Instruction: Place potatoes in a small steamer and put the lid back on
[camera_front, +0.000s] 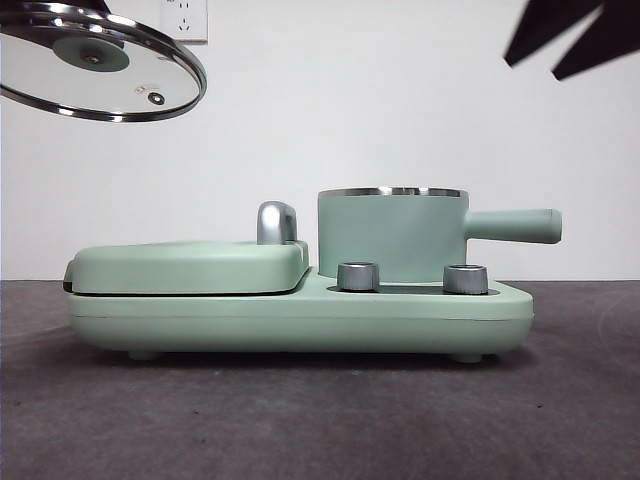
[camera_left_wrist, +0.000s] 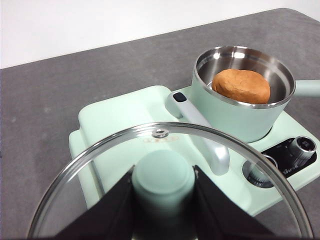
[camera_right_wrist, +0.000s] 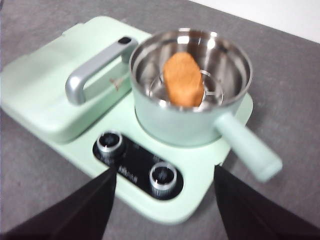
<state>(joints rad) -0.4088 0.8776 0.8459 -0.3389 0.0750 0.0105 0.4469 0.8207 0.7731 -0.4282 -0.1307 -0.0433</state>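
— While the glass lid (camera_left_wrist: 170, 180) is carried aloft by its mint-green knob (camera_left_wrist: 163, 179), how is the grip to be judged?

— The knob is clamped between the two black jaws of the left gripper (camera_left_wrist: 163, 200), so the lid hangs directly beneath that pincer, tilted, and is seen high at one side in the front view (camera_front: 100, 62). Glass with a steel rim is likely to be fairly heavy for its size, rigid and breakable; the smooth, rounded knob may be slippery, so a hold low on the knob, near the glass, is judged safest. No better handhold is offered, since the rim is thin and slick.

— Where is the potato (camera_left_wrist: 241, 85) placed relative to that pincer?

— It is lying inside the small steamer (camera_left_wrist: 242, 100), ahead of the left gripper and lower down, well apart from the lid. The steamer is seated on the green cooker base (camera_front: 300, 315), beside the hinged griddle plate (camera_front: 190, 265) with its steel handle (camera_left_wrist: 202, 132).

— And the other arm?

— The right gripper (camera_right_wrist: 165, 200) is held open and empty above the control knobs (camera_right_wrist: 136, 162), with the steamer just beyond its jaws and the straight side handle (camera_right_wrist: 247, 147) off to one side. The potato (camera_right_wrist: 184, 80) is seen resting on the steel rack within.

— What is left to be done?

— Only the lid is not yet seated. It would need to be levelled over the steel rim (camera_front: 392, 191) and lowered gently, since glass against steel could chip if dropped or set down askew.
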